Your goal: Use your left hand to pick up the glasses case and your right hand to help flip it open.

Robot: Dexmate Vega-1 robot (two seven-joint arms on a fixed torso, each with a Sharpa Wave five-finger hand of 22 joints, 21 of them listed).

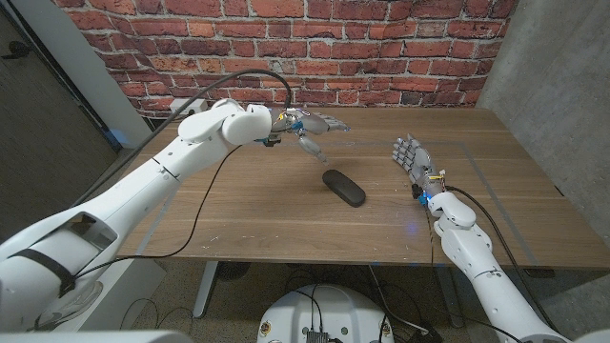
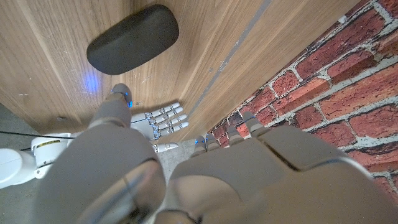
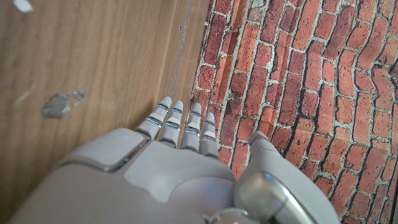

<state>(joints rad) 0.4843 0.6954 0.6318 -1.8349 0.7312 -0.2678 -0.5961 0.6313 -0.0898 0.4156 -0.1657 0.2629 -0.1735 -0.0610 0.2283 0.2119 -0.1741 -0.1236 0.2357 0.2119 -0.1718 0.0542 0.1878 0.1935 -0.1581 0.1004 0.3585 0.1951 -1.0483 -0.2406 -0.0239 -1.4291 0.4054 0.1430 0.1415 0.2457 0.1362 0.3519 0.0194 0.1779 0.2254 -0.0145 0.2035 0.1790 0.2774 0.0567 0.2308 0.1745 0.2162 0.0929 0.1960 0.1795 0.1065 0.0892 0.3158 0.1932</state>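
Case [image 1: 343, 187] lies closed on the table [image 1: 238, 205], roughly mid-table, long axis running diagonally, dark and oval. Nothing touches it. Left hand [image 1: 310, 129] hangs above the table, behind and to the left of the case, clear of it, fingers spread and pointing out and down, holding nothing. Left wrist view confirms: case [image 2: 133, 38] sits on bare wood beyond the left hand [image 2: 186, 174], with a gap between them, and a small blue glow shows on the wood just beside the case. Right hand [image 1: 412, 158] is to the right of the case, well apart from it, palm upright, fingers straight and close together, pointing toward the brick wall [image 1: 315, 48]; empty. Same right hand [image 2: 163, 122] shows in the left wrist view over the table, fingers extended side by side. Right wrist view: right hand [image 3: 180, 168] with fingers straight and parallel, aimed at the wall [image 3: 298, 81], wood of the table [image 3: 93, 62] alongside. Cannot tell whether the right hand's edge touches the table. Black cable [image 1: 205, 181] from the left arm drapes over the table's left part.
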